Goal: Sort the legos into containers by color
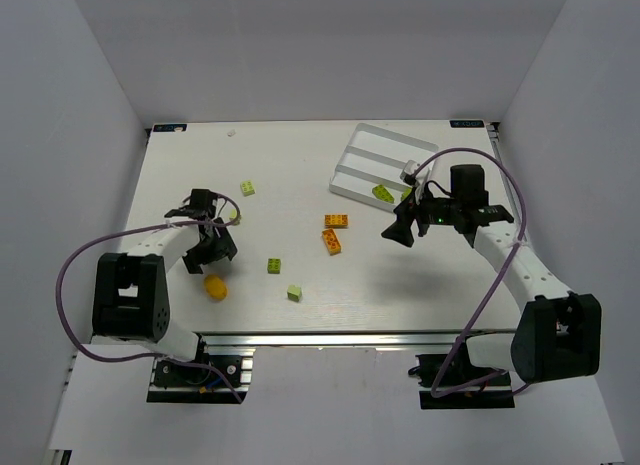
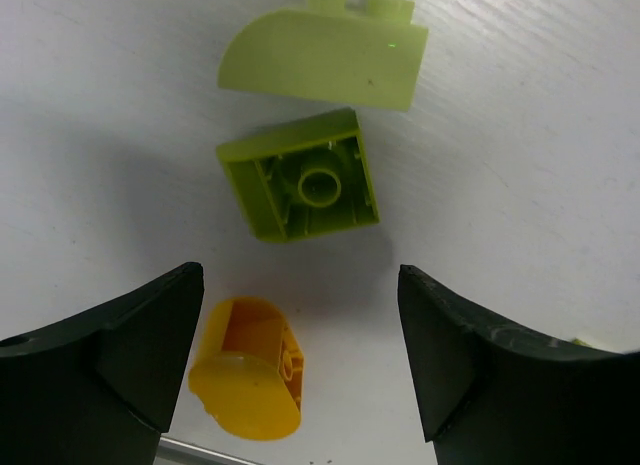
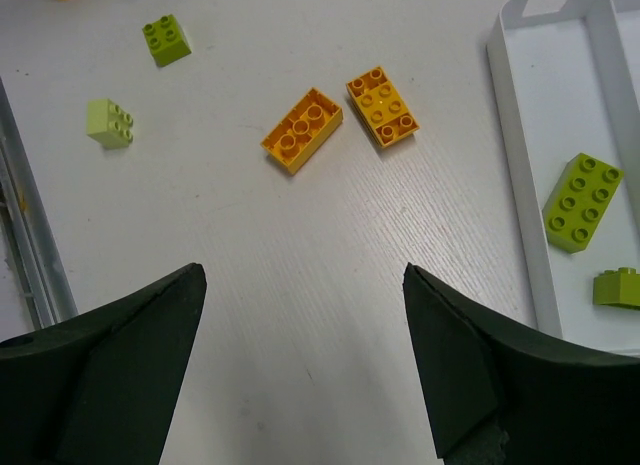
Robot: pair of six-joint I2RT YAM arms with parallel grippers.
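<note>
Lime bricks (image 3: 583, 202) lie sorted in one tray (image 3: 515, 165) lane; left gripper (image 2: 300, 283), right gripper (image 3: 305, 275) hover, jaws apart, empty.

Left gripper (image 2: 298, 277) low, jaws spread, empty — right gripper (image 3: 305, 275) raised, jaws spread, empty.

No text, label, brand, number or sign can be read. Small blue marks (image 1: 170, 127) are seen at the far corners of the surface (image 1: 280, 185), but they are too small to be made out. Nothing legible is shown on the bricks (image 3: 382, 107).
</note>
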